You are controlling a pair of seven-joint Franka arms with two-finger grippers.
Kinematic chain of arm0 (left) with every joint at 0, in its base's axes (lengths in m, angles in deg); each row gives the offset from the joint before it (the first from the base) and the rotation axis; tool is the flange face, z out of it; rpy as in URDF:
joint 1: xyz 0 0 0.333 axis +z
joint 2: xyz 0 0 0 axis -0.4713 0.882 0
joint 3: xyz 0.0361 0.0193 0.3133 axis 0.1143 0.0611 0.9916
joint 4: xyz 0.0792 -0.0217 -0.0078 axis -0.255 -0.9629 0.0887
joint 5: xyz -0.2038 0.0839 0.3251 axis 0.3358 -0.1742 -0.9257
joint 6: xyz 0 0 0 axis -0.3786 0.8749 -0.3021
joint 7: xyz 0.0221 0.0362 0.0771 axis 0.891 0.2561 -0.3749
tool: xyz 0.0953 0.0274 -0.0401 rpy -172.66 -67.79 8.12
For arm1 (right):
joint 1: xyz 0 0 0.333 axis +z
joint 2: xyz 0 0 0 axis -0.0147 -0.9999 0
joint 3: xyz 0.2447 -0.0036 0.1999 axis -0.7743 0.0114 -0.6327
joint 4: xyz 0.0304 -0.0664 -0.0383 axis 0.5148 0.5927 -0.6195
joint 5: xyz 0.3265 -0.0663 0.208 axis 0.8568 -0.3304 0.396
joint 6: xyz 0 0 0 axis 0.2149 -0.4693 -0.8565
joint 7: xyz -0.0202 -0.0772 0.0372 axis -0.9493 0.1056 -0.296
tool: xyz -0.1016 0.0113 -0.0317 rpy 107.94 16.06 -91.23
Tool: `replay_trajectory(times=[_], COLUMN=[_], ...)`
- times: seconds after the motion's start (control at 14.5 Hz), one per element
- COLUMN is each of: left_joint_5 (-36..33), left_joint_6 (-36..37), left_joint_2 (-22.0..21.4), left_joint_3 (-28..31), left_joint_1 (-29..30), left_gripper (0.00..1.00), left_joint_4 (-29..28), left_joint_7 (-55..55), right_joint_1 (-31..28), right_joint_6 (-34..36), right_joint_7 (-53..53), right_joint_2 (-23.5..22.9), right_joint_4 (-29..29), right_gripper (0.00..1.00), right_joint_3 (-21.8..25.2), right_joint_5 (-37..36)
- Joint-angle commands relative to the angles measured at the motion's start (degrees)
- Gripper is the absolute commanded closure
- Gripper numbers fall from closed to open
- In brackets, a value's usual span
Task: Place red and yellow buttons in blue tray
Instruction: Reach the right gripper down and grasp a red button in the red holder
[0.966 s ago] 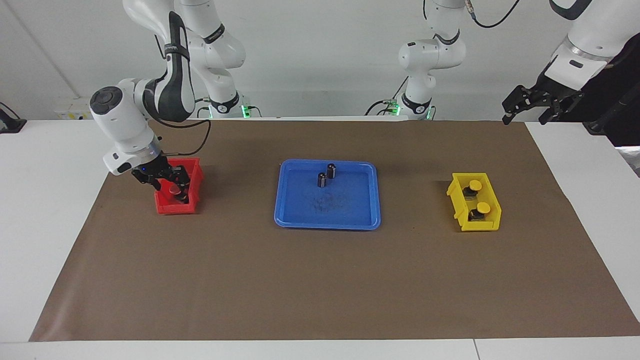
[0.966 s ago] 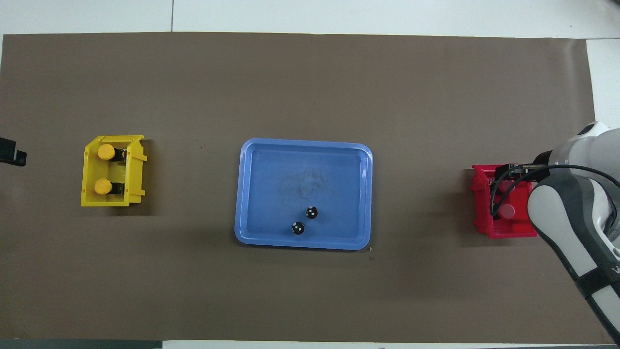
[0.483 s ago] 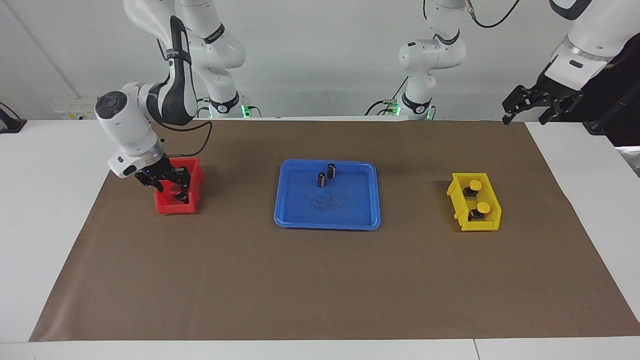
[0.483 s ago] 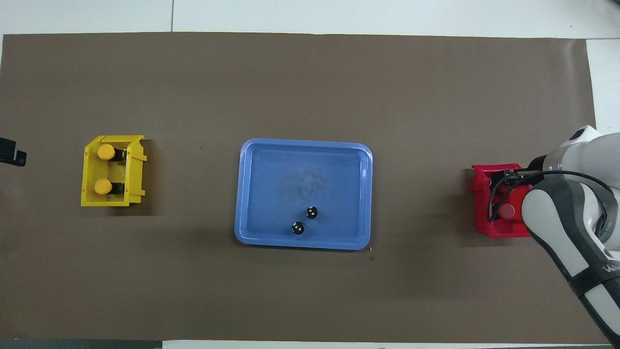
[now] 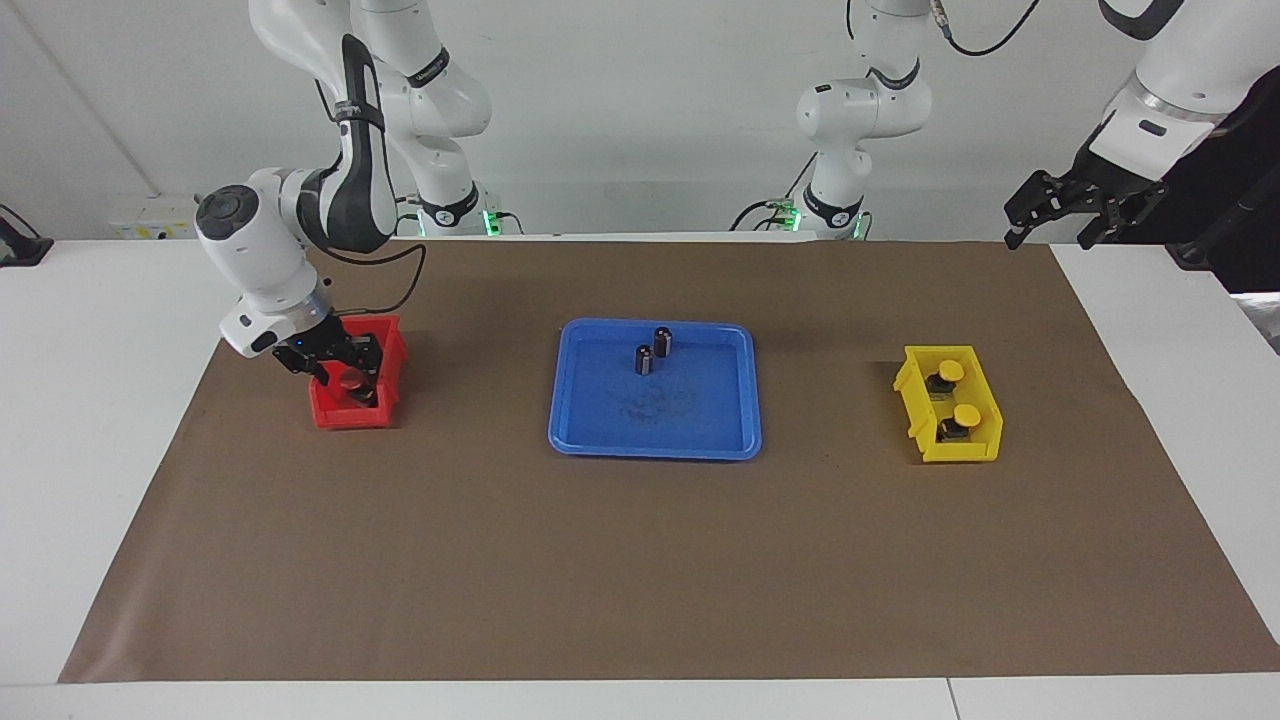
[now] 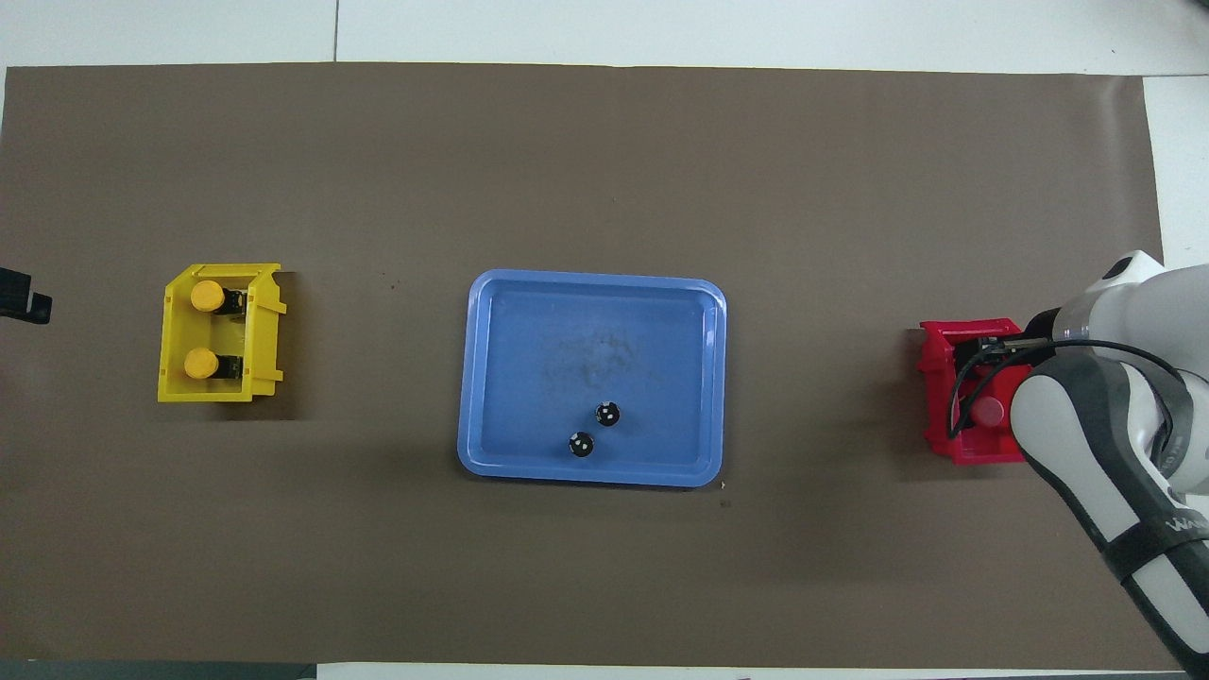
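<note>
The blue tray (image 5: 700,415) (image 6: 529,359) lies at the table's middle. Two yellow buttons (image 5: 951,371) (image 6: 206,297) sit in the yellow bin (image 5: 925,440) toward the left arm's end. My right gripper (image 5: 347,384) (image 6: 982,351) is down inside the red bin (image 5: 345,415) (image 6: 945,436) toward the right arm's end, its fingers on either side of a red button (image 5: 352,380) (image 6: 988,411). The other red button is hidden. My left gripper (image 5: 1050,235) waits open, raised above the table's left-arm end.
Two dark capless cylinders (image 5: 644,360) (image 6: 582,444) stand in the blue tray, in the part nearer to the robots. A brown mat (image 5: 640,560) covers most of the white table.
The right arm's wrist has come down slightly over the red bin while its gripper stays down in the bin at the red button. The left arm has not moved.
</note>
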Motion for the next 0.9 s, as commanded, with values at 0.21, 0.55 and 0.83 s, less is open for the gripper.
replay_trajectory(times=[0.21,0.55,0.83], left_joint_5=[0.3,0.3,0.3], left_joint_6=[0.4,0.4,0.4], left_joint_2=[-1.5,-1.5,-1.5], left_joint_3=[-0.2,-0.1,-0.2], left_joint_1=[0.5,0.5,0.5], left_gripper=[0.00,0.00,0.00], left_joint_4=[-1.5,-1.5,-1.5], left_joint_7=[0.3,0.3,0.3], right_joint_1=[-0.7,-0.8,-0.1], right_joint_6=[-3.0,0.4,18.2], right_joint_7=[-1.4,-1.4,-0.8], right_joint_2=[0.8,0.2,-2.9], right_joint_4=[2.7,-0.2,-16.1], right_gripper=[0.34,0.77,0.77], right_joint_3=[-0.2,-0.2,-0.3], right_joint_5=[-0.3,-3.7,-4.5])
